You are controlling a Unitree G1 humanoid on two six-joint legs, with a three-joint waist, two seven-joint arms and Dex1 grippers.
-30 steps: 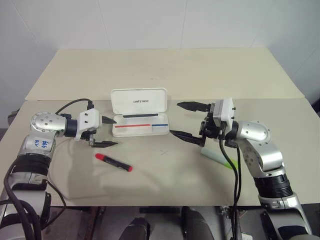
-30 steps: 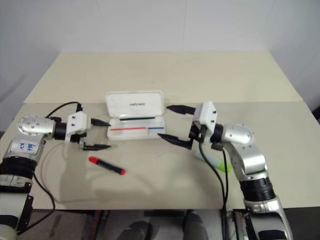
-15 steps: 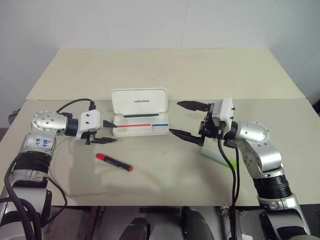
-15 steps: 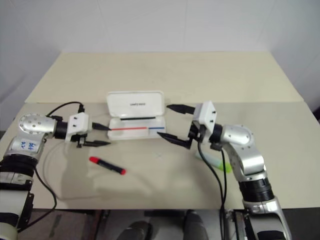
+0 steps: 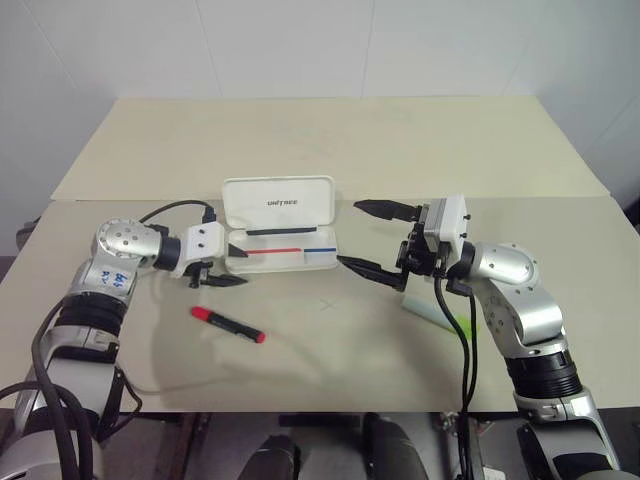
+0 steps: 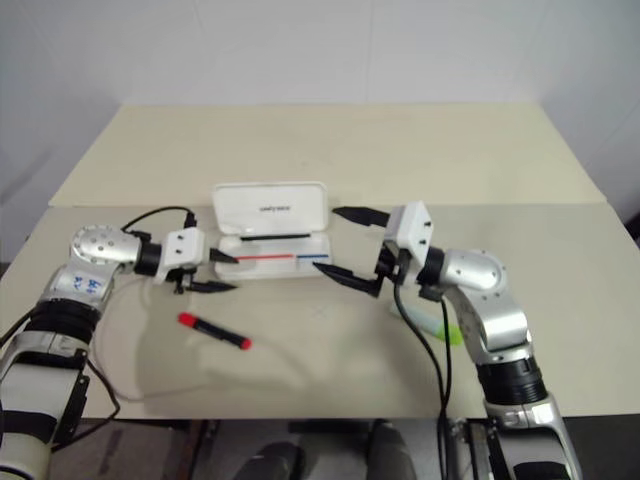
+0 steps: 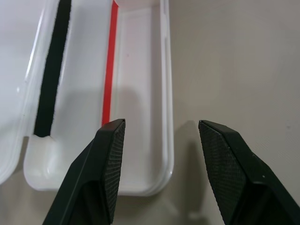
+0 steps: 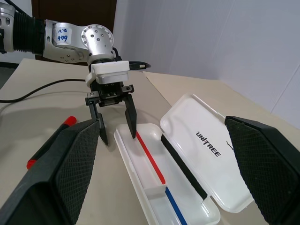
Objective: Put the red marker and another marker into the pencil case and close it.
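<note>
Beige counter (image 5: 330, 150) under plain white walls carries all the items, with nothing yet placed in the case.

Left tool (image 5: 228, 265): positioned at the left end of the pencil case (image 5: 283, 232), jaws partly spread and holding nothing. In the left wrist view one finger hangs over the tray interior and the other outside the near wall, so the tool straddles that near-left corner. Judgement: this placement looks meant either to steady the case or simply to pass over it; contact with the wall cannot be confirmed.

Red marker (image 5: 228, 324): lying flat on the counter, near and slightly left of the case, well apart from it and just nearer than the left tool. It is untouched, and being on that side it falls naturally to the left arm.

Pencil case: open, lid laid back on the far side with its printed face up, tray toward the near side showing a red and blue line. The open lid leaves the tray free for loading from above.

Right tool (image 5: 381, 242): held just beside the right end of the case, jaws spread wide and empty, raised off the counter. Judgement: a waiting posture.

Green highlighter (image 6: 440, 326): on the counter at the right, partly hidden under the right arm's cables, apart from the case.
</note>
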